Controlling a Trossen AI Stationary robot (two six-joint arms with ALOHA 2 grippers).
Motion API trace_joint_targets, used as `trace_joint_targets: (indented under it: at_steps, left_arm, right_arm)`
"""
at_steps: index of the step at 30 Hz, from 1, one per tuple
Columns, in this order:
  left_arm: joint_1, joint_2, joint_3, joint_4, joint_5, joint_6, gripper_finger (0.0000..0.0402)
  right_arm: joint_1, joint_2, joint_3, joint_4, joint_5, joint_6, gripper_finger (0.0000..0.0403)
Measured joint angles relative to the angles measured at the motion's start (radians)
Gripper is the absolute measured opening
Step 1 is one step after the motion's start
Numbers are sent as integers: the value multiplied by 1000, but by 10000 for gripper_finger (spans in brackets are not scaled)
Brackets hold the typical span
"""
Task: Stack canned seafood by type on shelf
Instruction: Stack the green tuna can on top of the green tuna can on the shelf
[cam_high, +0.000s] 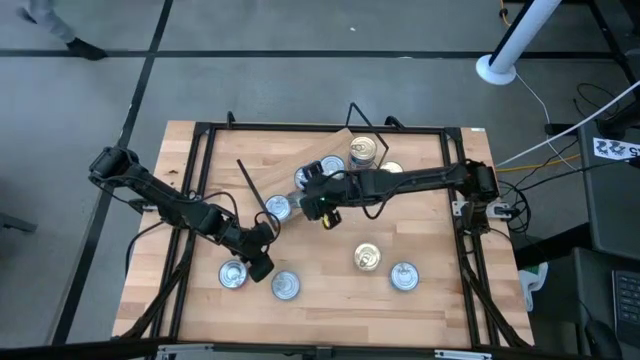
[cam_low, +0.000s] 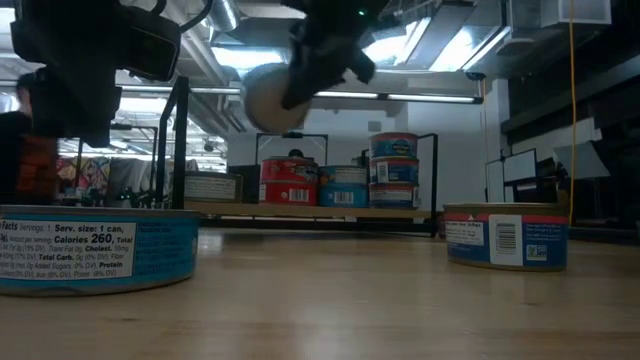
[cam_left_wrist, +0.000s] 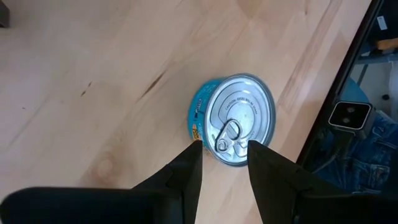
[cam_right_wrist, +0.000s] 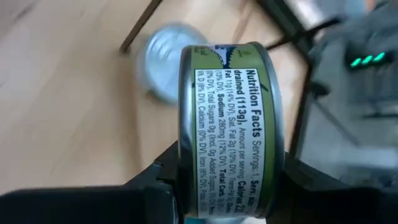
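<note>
My right gripper (cam_right_wrist: 233, 186) pinches a green-labelled can (cam_right_wrist: 229, 124) on edge; it could roll out. Left gripper (cam_left_wrist: 224, 163), spread, probably hangs above a blue can (cam_left_wrist: 233, 118) near the table edge.

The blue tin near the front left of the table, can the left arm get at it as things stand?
Probably yes. The left claw hangs just over the blue tin, fingers slightly parted above its lid, and nothing lies between them. The right claw is busy holding a green-labelled tin further back.
</note>
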Motion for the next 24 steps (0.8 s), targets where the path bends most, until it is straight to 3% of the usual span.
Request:
trace_joint_targets:
  at_steps: [7, 15, 19, 24]
  left_arm:
    - [0, 0, 0, 0, -21, 6, 120]
    - [-1, 0, 0, -10, -30, 43, 120]
    - [-1, 0, -1, -18, -40, 49, 120]
    - [-1, 0, -1, -18, -46, 63, 120]
  right_arm:
    - [0, 17, -25, 203, -35, -37, 134]
    - [0, 34, -194, 520, -11, -172, 134]
    - [1, 34, -267, 708, 55, -254, 134]
    - [0, 34, -342, 846, 19, -282, 134]
